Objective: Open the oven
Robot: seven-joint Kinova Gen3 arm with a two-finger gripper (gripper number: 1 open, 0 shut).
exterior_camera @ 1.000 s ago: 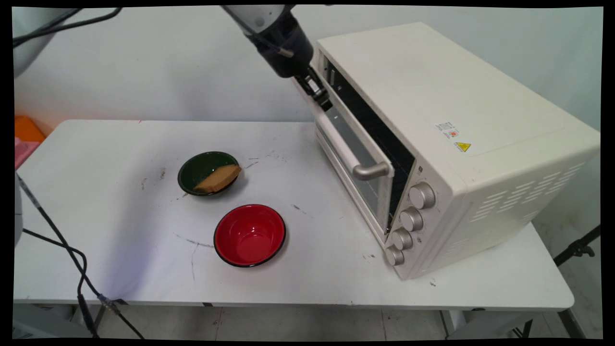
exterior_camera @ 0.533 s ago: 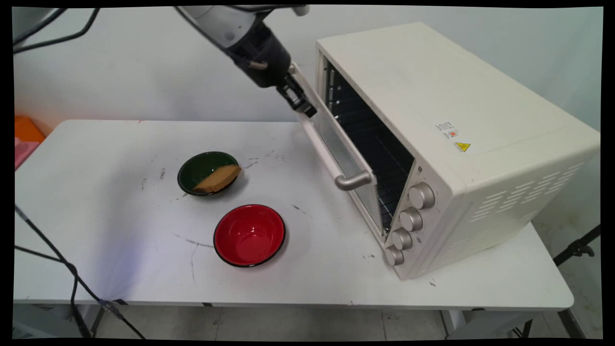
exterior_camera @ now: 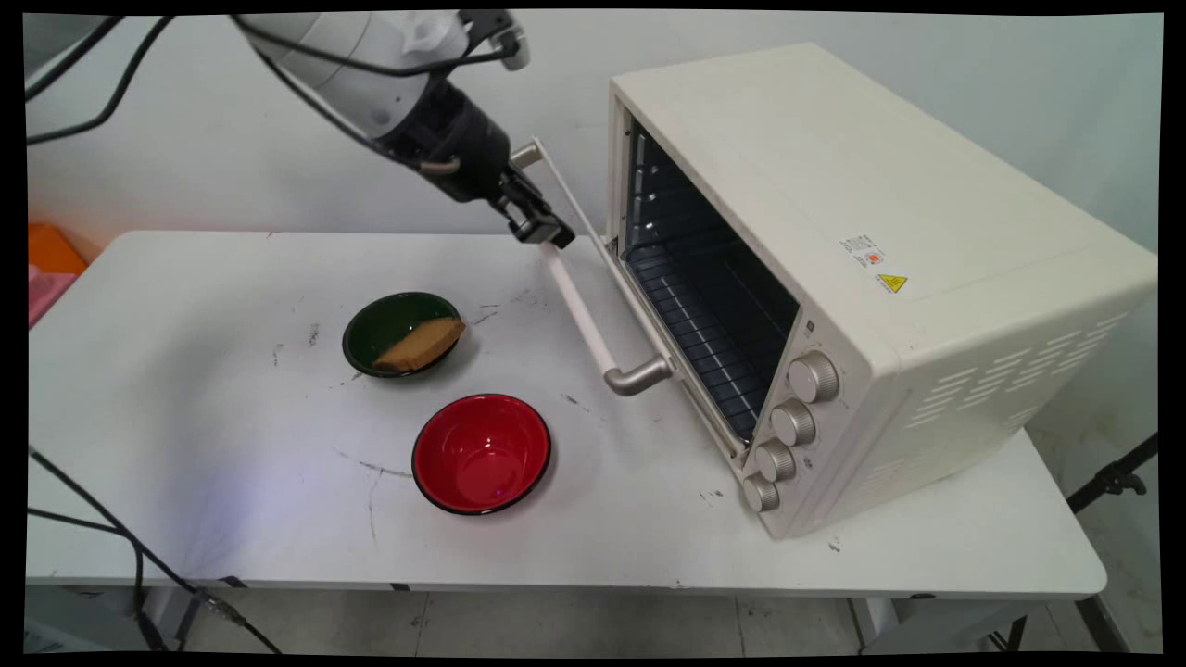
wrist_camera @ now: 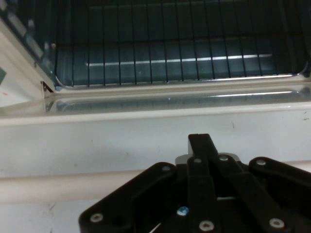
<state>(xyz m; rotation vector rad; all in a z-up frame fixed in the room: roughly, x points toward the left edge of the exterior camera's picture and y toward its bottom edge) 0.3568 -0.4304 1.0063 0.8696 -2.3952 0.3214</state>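
Claw (exterior_camera: 542, 230) is against the far end of the oven door's handle bar (exterior_camera: 593, 320), fingers shut; the bar's long axis runs toward 5 o'clock from the claw. Oven (exterior_camera: 834, 278) stands at 3 o'clock on the white table (exterior_camera: 232, 500), two bowls (exterior_camera: 482, 454) at 7, wall behind.

Main view: fixed, high above surface (exterior_camera: 232, 519) near side, facing wall. Hand view: on tool (wrist_camera: 204, 145), close, facing oven door (wrist_camera: 146, 141) and rack (wrist_camera: 170, 43). Both views share door, handle, rack.
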